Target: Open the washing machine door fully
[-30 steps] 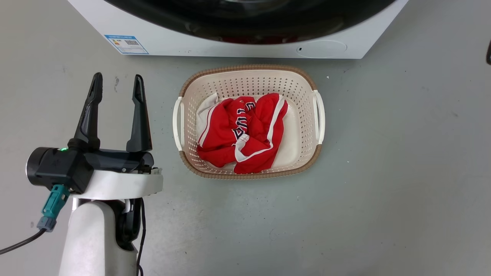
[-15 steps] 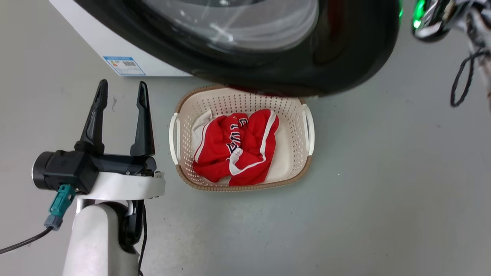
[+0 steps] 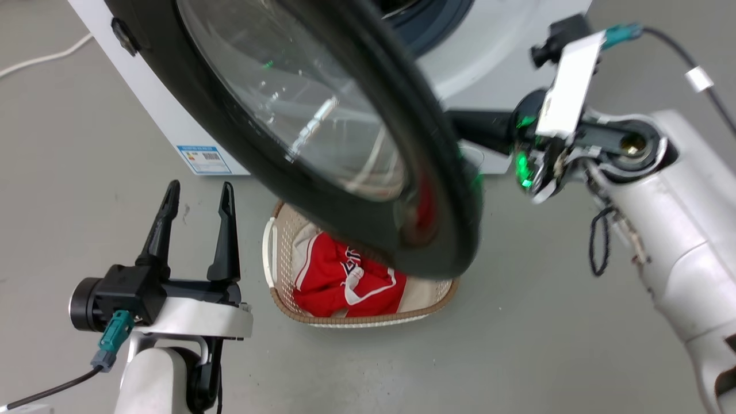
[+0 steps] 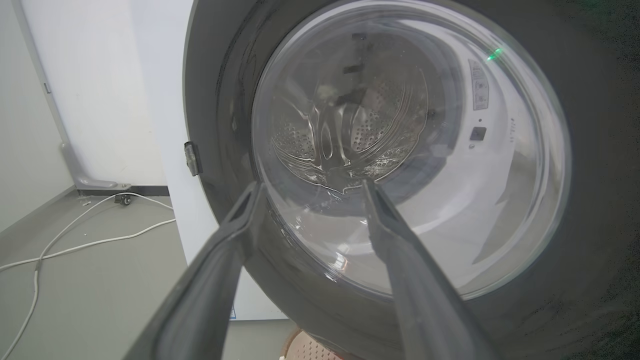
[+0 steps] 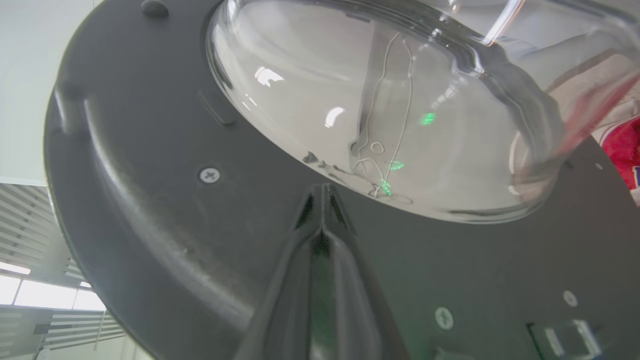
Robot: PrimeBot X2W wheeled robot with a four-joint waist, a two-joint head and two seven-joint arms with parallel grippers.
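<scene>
Washing machine door [image 3: 299, 121] stood angled outward | laundry basket [image 3: 368, 319] sat below door | left gripper [image 3: 199, 190] before door, jaws spread, empty | right gripper [image 5: 322, 192] at door's inner face, jaws pressed together

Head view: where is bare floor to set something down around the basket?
Bare floor lies between the basket and right forearm, and on the basket's near side. Crowded: the washing machine door overhangs the basket's far half.

Your right gripper [image 5: 322, 192] is pointing, fingers pressed together, at the inner face of the washing machine door [image 5: 150, 215], its tips lying just below the bulging glass bowl [image 5: 350, 90]; red fabric [image 5: 622, 150] is showing at right.
</scene>
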